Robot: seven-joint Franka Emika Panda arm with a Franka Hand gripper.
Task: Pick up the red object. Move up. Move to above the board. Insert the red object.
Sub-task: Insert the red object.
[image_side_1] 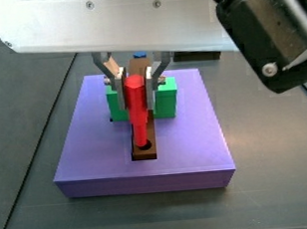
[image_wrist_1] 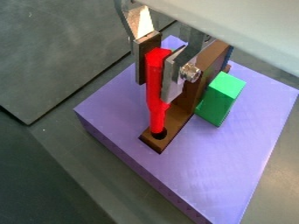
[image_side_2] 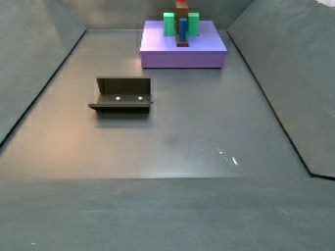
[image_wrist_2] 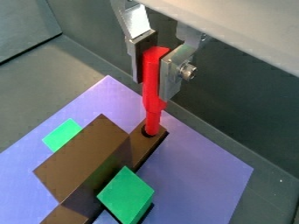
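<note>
The red object [image_wrist_1: 153, 87] is a red peg standing upright, its lower end in the round hole at the near end of the board [image_wrist_1: 211, 61]. The board is a brown strip lying on the purple slab [image_wrist_1: 233, 166]. My gripper [image_wrist_1: 159, 74] is shut on the peg's upper part, one silver finger on each side. Both wrist views show this; the peg [image_wrist_2: 153, 87], gripper [image_wrist_2: 160, 74] and board [image_wrist_2: 87, 162] appear in the same relation. In a side view the peg [image_side_1: 137, 113] stands in the board's end [image_side_1: 144, 150] under the gripper [image_side_1: 135, 83].
Green blocks [image_wrist_2: 126, 194] [image_wrist_2: 62, 136] flank the board on the slab [image_side_1: 173, 155]. A small blue piece [image_side_1: 138, 58] shows above the peg. The fixture [image_side_2: 121, 95] stands on the grey floor, well away from the slab [image_side_2: 183, 54]. Sloping walls surround the floor.
</note>
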